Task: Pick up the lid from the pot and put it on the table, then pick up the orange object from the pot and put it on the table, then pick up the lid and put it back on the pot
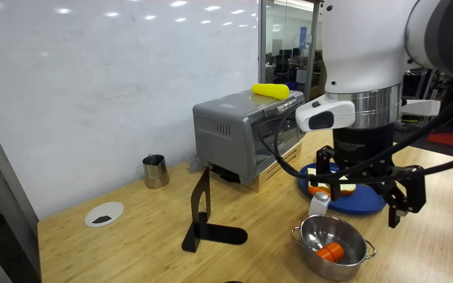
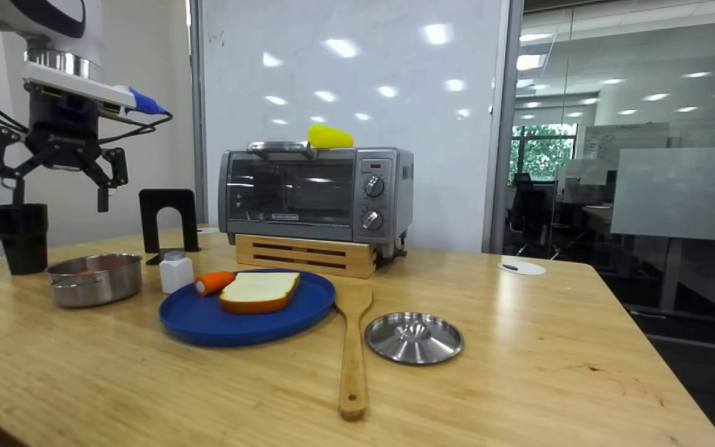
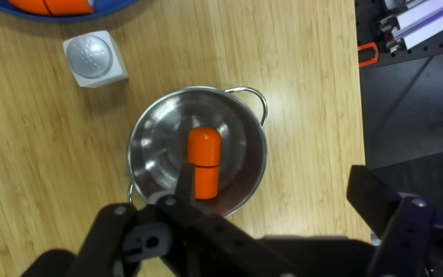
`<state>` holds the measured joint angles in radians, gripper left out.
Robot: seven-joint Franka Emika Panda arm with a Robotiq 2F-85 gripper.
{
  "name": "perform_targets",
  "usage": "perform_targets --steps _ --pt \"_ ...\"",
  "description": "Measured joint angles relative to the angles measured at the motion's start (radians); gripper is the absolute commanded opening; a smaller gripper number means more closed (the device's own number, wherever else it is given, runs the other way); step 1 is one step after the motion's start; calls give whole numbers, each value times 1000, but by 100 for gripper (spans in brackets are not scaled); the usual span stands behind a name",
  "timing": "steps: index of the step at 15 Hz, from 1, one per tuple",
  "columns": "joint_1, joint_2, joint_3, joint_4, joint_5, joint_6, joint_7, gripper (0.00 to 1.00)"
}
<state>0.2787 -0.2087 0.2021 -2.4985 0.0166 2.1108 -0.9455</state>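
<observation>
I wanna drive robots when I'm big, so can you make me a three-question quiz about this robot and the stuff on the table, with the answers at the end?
1. True or false: the orange object is inside the pot.

2. Pick one. The gripper is:
A) shut
B) open
C) out of view

3. Fill in the blank: in an exterior view, the wooden spatula lies on the table between the blue plate and the shiny steel ____.

Key:
1. True
2. B
3. lid
</observation>
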Motion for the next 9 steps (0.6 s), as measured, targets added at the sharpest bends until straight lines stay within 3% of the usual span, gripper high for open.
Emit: perform_targets --steps 9 --pt "0 21 -2 -1 -1 76 5 100"
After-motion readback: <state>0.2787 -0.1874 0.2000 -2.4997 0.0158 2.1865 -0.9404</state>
